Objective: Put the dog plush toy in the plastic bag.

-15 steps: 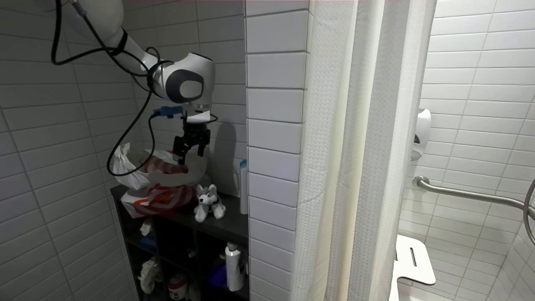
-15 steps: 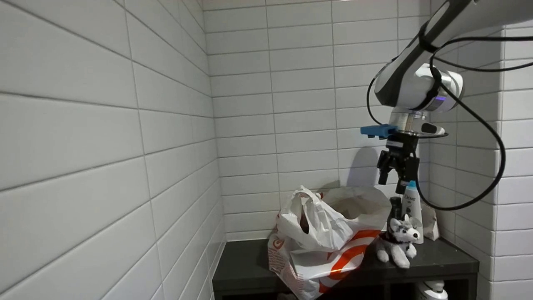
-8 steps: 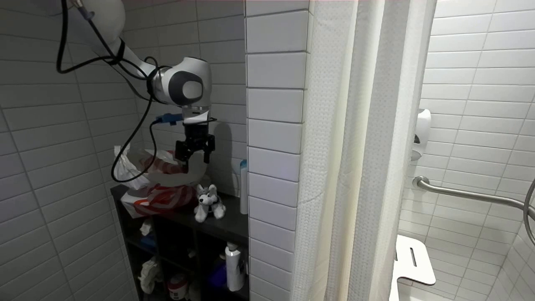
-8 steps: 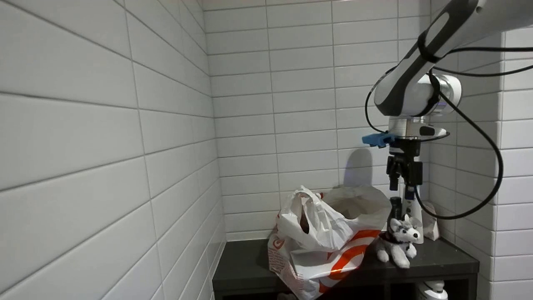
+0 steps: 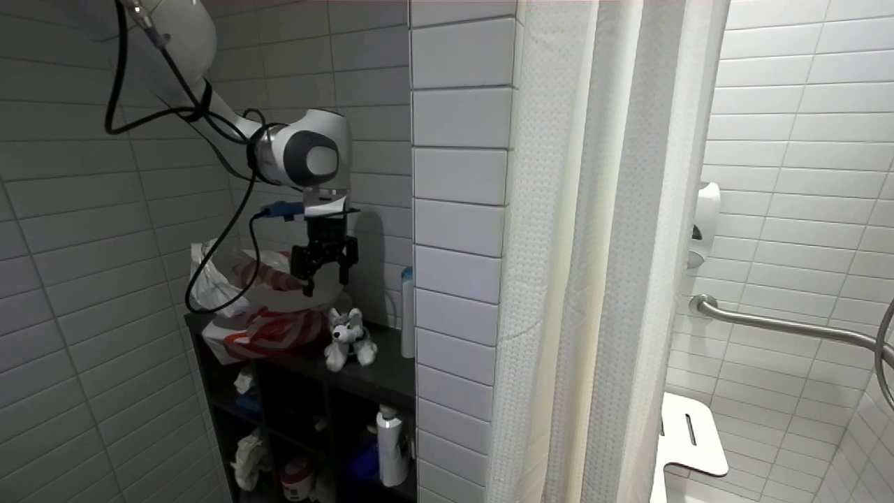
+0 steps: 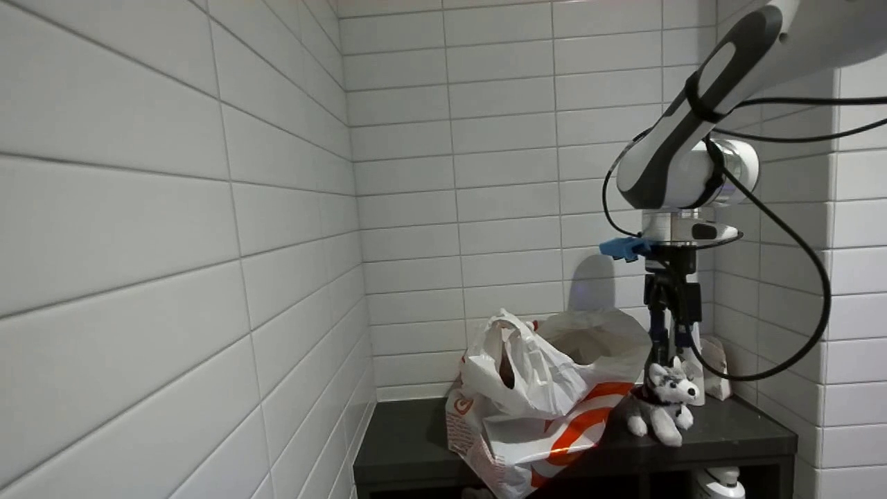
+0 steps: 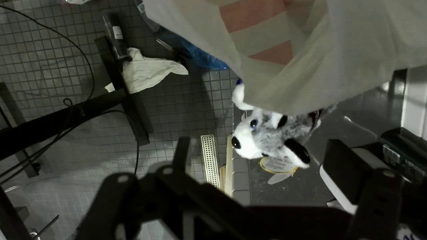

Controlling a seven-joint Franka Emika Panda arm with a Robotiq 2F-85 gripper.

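The dog plush toy (image 5: 349,340) is a small grey-and-white husky sitting on the dark shelf top (image 6: 741,424), right beside the plastic bag (image 5: 276,334). The toy (image 6: 666,405) and the white bag with red stripes (image 6: 533,388) also show in the other exterior view. My gripper (image 5: 326,283) is open and empty, pointing down above the toy; there the gripper (image 6: 671,339) appears just over the toy's head. In the wrist view the toy (image 7: 263,140) lies between the spread fingers (image 7: 181,153), below their tips. The bag's rim (image 7: 300,76) hides part of its body.
A blue-capped white bottle (image 5: 407,318) stands near the pillar (image 5: 457,293). A dark bottle (image 6: 658,346) and a paper bag (image 6: 716,371) stand behind the toy. A black cable (image 5: 253,209) hangs from the arm over the bag. Tiled walls (image 6: 416,208) enclose the shelf.
My gripper has moved down toward the toy and turned somewhat, staying open. The arm and hanging cable have come lower. The toy and bag have not moved.
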